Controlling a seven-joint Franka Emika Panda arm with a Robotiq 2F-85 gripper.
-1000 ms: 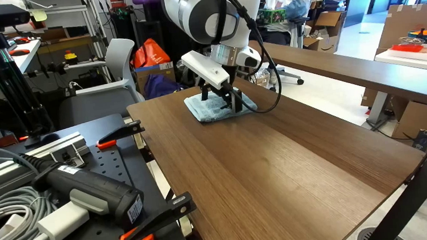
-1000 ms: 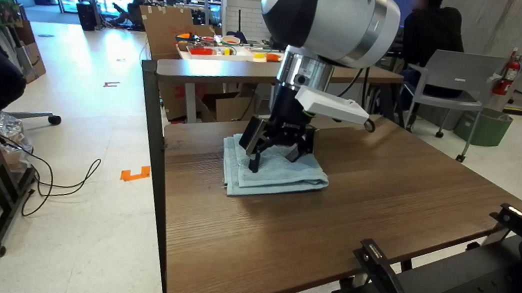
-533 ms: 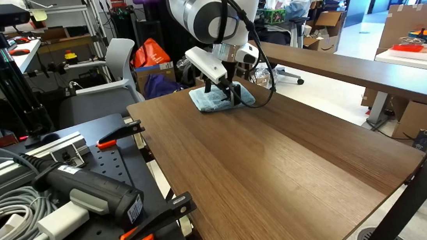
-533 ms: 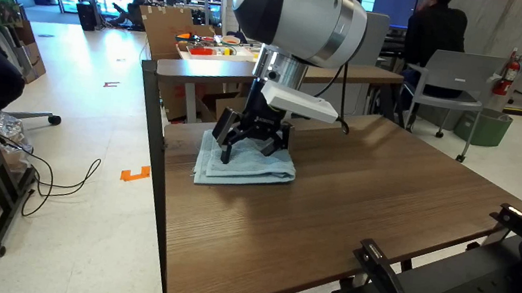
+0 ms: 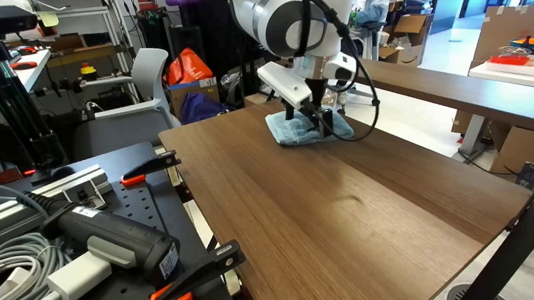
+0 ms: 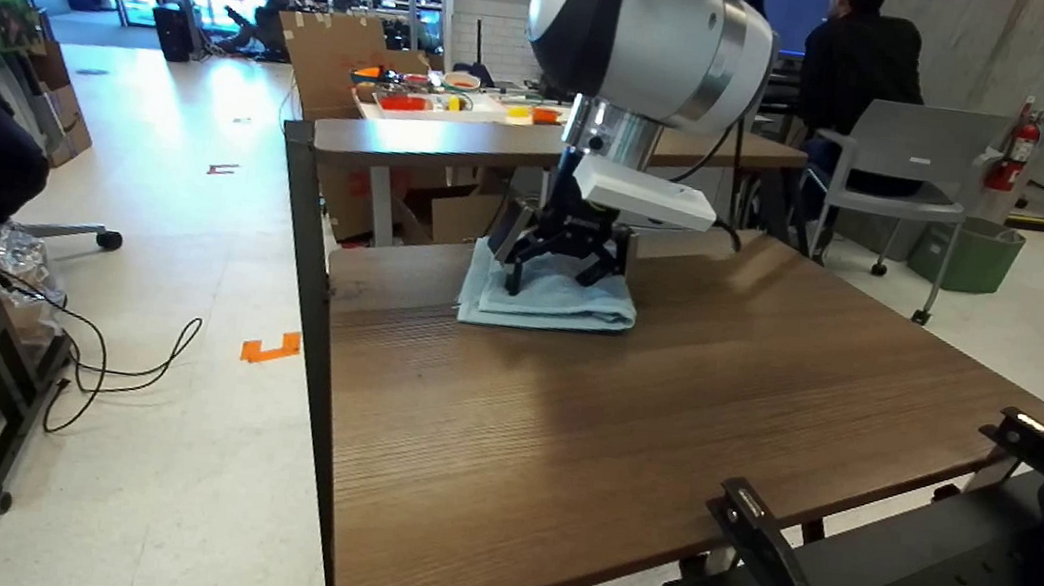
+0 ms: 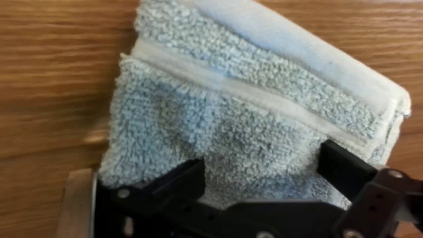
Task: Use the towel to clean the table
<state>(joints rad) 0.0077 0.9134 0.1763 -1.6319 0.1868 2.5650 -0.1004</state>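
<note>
The towel (image 5: pixel 287 135) is a light blue-grey folded cloth lying flat on the brown wood-grain table (image 5: pixel 323 223). It lies near the table's far end in an exterior view and near the post side in an exterior view (image 6: pixel 569 315). My gripper (image 6: pixel 550 287) points down onto the towel, its fingers spread wide. In the wrist view, the gripper (image 7: pixel 261 163) is open, with the towel (image 7: pixel 198 112) under and between its black fingers (image 7: pixel 342 170). The fingertips press on the cloth's top; no cloth is visibly pinched. The towel's part below the gripper is hidden.
A black bench (image 5: pixel 139 221) with a cable coil and a scanner adjoins the table's long edge. Black-and-orange clamps (image 6: pixel 787 580) stick over that edge. A dark post (image 6: pixel 306 285) rises at a table end. Another brown table (image 5: pixel 457 87) stands behind.
The open gripper slid the towel across the table. In an exterior view it moved first left, then back to the right and farther from the camera. The gripper stayed open.
</note>
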